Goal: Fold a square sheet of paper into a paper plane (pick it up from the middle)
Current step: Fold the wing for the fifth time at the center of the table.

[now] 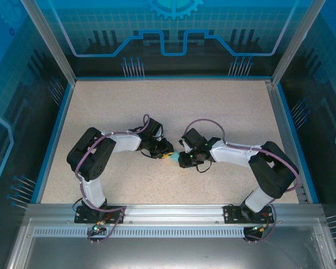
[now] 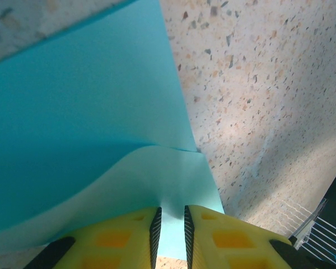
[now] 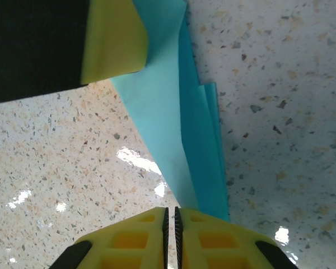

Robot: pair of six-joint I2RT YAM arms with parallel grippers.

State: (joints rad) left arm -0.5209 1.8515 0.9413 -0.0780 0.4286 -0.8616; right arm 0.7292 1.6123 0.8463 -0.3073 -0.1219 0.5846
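the sheet of paper (image 1: 172, 158) sits between the two grippers, midway between the left and right edges of the table (image 1: 129, 112) and somewhat nearer the near edge than the far edge. in the top view only a small cyan patch of it shows in the gap between the two tool heads.

left gripper (image 1: 166, 151): it points toward the right arm. in the left wrist view its yellow fingers (image 2: 117, 238) stand a narrow gap apart, and cyan paper shows through that gap, but it lies beneath the fingers and the jaws are pinching nothing. beyond the fingertips the paper spreads wide. a paler layer rises in a curved fold next to the fingers, and a darker, flatter layer lies behind it. speckled table surface shows to the right of the paper.

right gripper (image 1: 182, 159): it points toward the left arm, tip close to the left gripper's tip. in the right wrist view its yellow fingers (image 3: 213, 241) are pressed together down to a hairline slit. the paper runs as a narrow strip of several layers from the top of that view down to the fingertips, and its lower end meets the tip of the right-hand finger. whether any layer is caught in the slit cannot be told.

at the upper left of the right wrist view, a yellow finger of the left gripper lies against the upper end of the strip.
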